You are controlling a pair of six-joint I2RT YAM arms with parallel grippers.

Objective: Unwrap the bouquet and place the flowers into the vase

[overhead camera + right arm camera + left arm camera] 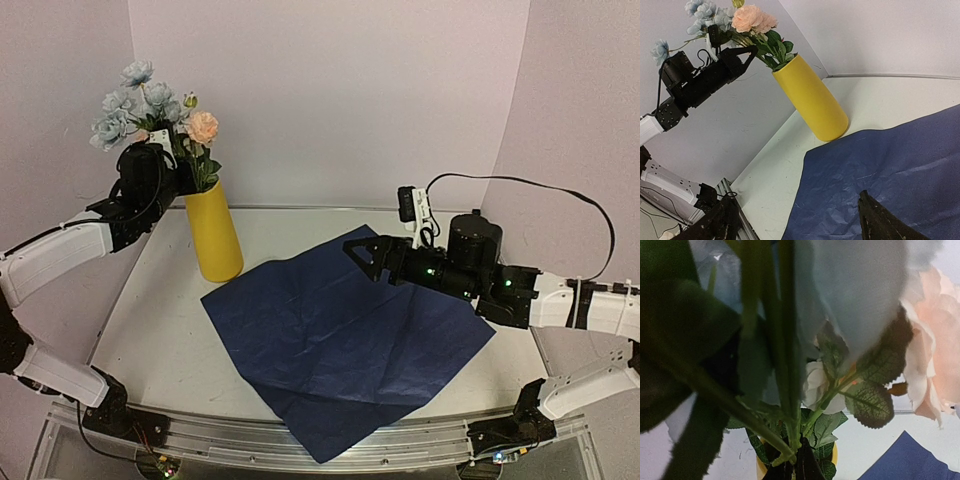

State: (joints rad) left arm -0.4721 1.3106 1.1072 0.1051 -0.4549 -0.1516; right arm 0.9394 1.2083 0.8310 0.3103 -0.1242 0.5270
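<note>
Nearest of all is the navy paper sheet [345, 345], spread flat on the desk [160, 320] with one corner reaching out to the front edge. It holds nothing, so I judge the unwrapping done. Far to the left, my left pincer [751, 51] is raised at the height of the vase mouth and closed, as far as I can tell, on the thin stems just under the blooms. The flowers [150, 105] stand with their stem ends down inside the vase [215, 235], blue heads leaning left and the peach rose to the right. That yellow vase stands upright just beside the paper's left corner; I cannot tell whether they touch. Right of centre, my right pincer [362, 255] hangs low over the paper with its jaws wide apart and nothing between them. What remains, I think, is the letting go, and that is where trouble lies. If I draw the left arm away carelessly, leaves could catch on my fingers and lift stems out, or rock the tall vase over. Dragging the paper could also nudge its base.
</note>
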